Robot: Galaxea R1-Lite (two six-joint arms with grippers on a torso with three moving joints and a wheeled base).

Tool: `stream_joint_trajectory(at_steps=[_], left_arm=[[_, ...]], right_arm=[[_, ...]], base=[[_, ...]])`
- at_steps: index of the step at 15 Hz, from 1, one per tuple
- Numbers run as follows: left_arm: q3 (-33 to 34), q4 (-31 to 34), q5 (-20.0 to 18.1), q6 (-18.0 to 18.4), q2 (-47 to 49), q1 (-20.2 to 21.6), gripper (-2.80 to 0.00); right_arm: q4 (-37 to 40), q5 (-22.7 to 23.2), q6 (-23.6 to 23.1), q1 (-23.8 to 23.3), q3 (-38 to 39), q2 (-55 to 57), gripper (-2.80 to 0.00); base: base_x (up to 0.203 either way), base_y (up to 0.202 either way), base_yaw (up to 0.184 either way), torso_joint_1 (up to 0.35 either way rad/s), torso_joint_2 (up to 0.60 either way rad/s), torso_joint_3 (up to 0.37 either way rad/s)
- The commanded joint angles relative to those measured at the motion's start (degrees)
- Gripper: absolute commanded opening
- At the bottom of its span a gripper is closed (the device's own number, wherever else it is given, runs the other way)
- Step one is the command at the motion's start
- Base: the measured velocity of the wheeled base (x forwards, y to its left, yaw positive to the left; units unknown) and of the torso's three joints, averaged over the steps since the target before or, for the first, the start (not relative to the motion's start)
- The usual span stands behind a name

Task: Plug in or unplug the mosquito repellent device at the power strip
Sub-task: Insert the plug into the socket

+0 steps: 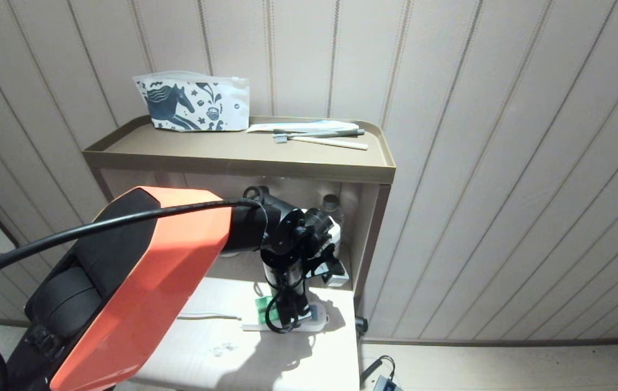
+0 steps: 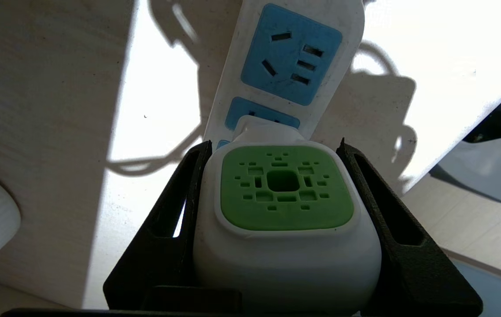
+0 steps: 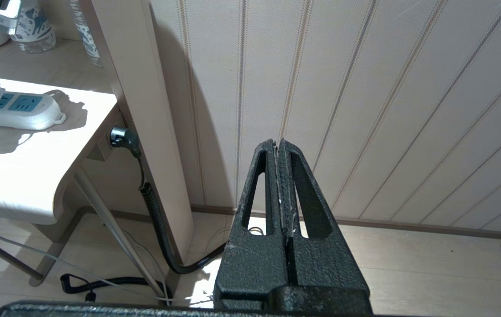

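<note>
left end effector (image 2: 277, 211) is clamped on the mosquito repellent device (image 2: 283, 189) sitting in the power strip (image 2: 294, 57), right end effector (image 3: 282, 176) closed empty.

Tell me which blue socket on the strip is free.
The end socket, farthest from the left gripper; the next one is largely covered by the repellent device the gripper holds.

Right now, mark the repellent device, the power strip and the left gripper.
White plug-in mosquito repellent device with green vented top (image 2: 286, 187): left wrist view, green grille.
Long white plastic power strip (image 2: 292, 48): left wrist view, blue socket face.
Left gripper (image 2: 277, 149): left wrist view, between fingers flanking the device.
</note>
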Motion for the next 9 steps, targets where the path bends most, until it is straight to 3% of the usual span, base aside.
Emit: stream_joint_trajectory(at_steps=[1,9], left_arm=[[0.0,0.1,-0.1,0.1,0.8,0.0,-2.80],[0.3,0.8,0.4,0.1,1.1,-0.1,-2.80]], right_arm=[[0.0,0.0,0.0,0.0,0.0,0.0,-2.80],[0.0,0.0,0.0,0.0,0.0,0.0,-2.80]], base=[[0.000,0.000,0.000,0.000,0.00,0.000],[0.000,0.000,0.000,0.000,0.00,0.000]])
